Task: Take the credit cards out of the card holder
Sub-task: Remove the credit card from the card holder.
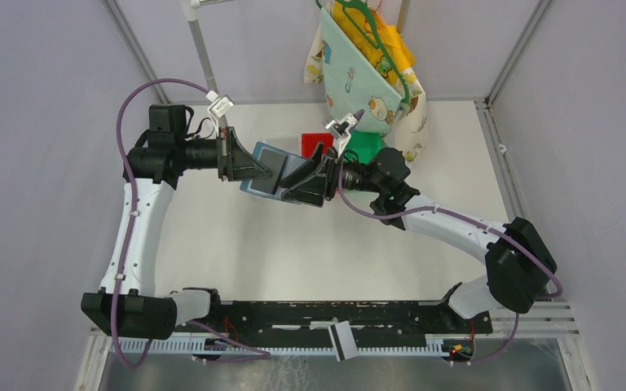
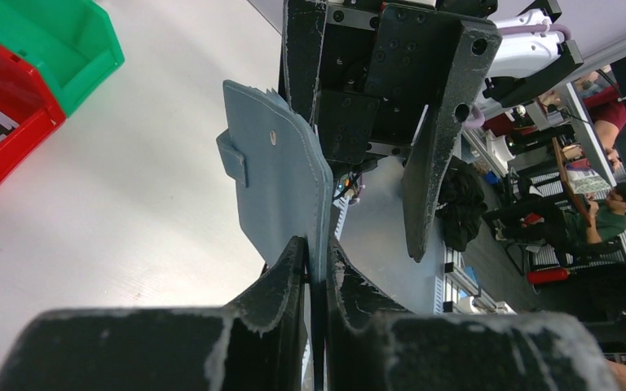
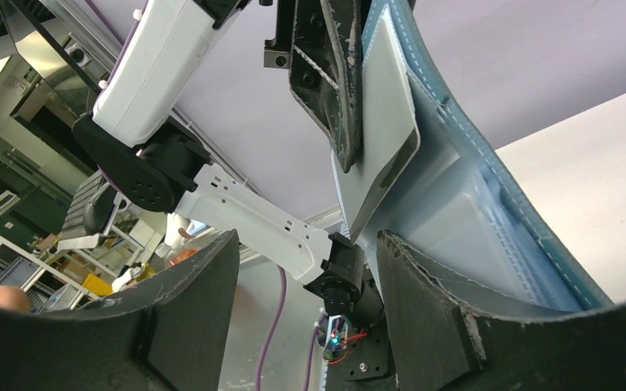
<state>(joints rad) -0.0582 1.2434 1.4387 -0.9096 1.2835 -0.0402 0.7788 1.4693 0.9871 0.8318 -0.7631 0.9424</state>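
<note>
Up off the table [image 1: 293, 252]: the card holder [image 2: 281, 175] hangs in the air between the two wrists, opened out and stood on edge, its snap tab [image 2: 232, 159] on the outer face.
Left side: the left gripper [image 2: 316, 262] is clenched on one edge of the card holder, a finger on each face, and alone carries it.
Right side: the right gripper [image 3: 310, 301] is released. Its jaws stand apart at the far end of the card holder, one finger close against the pocket face and the other clear of it, with nothing between the pads.
Card: one pale credit card [image 3: 385, 134] with a dark corner sticks partway out of a lighter blue pocket [image 3: 465, 236] on the holder's inner face. Whether more cards sit deeper in the holder cannot be told.
In doubt: a left finger lies along that card's edge in the right wrist view, and whether it pins the card cannot be told.
Behind the card holder: a red bin [image 1: 316, 143] and a green bin [image 1: 367, 147] sit on the table, away from the arm bases.
Step in hand: probably lining the right jaws up on the exposed card. No loose card shows beside the holder.
Next move calls for: bringing both right pads onto the card's free end only, not the holder's leather. Then closing and drawing the card straight along the pocket while the left grip resists.
</note>
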